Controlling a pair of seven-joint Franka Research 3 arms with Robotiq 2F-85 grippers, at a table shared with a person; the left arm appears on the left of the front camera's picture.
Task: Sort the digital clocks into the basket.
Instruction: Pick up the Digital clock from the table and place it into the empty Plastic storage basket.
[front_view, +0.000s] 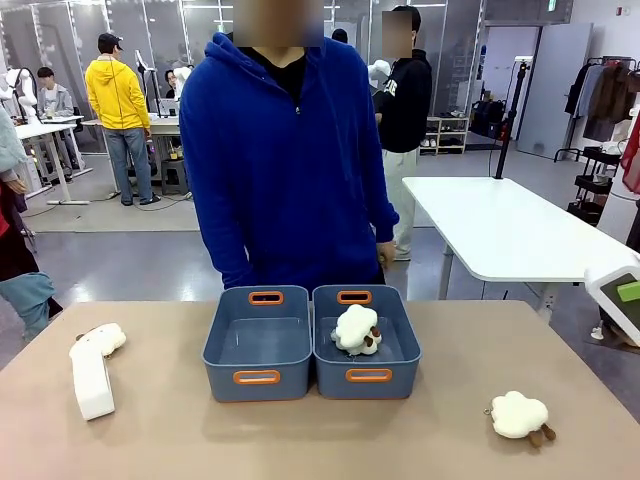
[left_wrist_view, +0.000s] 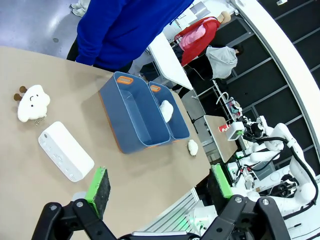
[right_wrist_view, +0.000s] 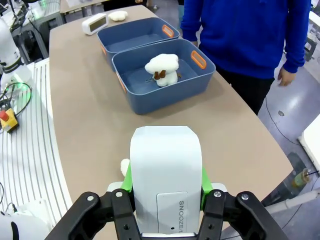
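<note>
The right gripper (right_wrist_view: 166, 182) is clamping a white digital clock (right_wrist_view: 165, 155) by its long sides, with a green pad pressing on each. The clock's back is facing the wrist camera, so its screen is hiding from that view, and only the word SNOOZE is reading clearly. In the front view this held clock (front_view: 612, 298) is poking in at the right edge, mostly cut off. It is hanging above the table (front_view: 330, 440), well apart from the baskets. A plush sheep (right_wrist_view: 125, 166) is peeking out from under it, largely covered.

The left gripper (left_wrist_view: 159, 182) is hovering with its jaws standing wide apart and nothing between the pads. A second digital clock (left_wrist_view: 65, 150) is lying on the table ahead of it, its screen not making itself out, with a smiling plush toy (left_wrist_view: 32, 102) just beside its far end.

Two blue baskets are sitting side by side mid-table, in front of a person (front_view: 285, 150) in a blue hoodie. The left basket (front_view: 225, 385) is holding nothing; the right basket (front_view: 400, 380) is holding another plush sheep (front_view: 356, 330).
</note>
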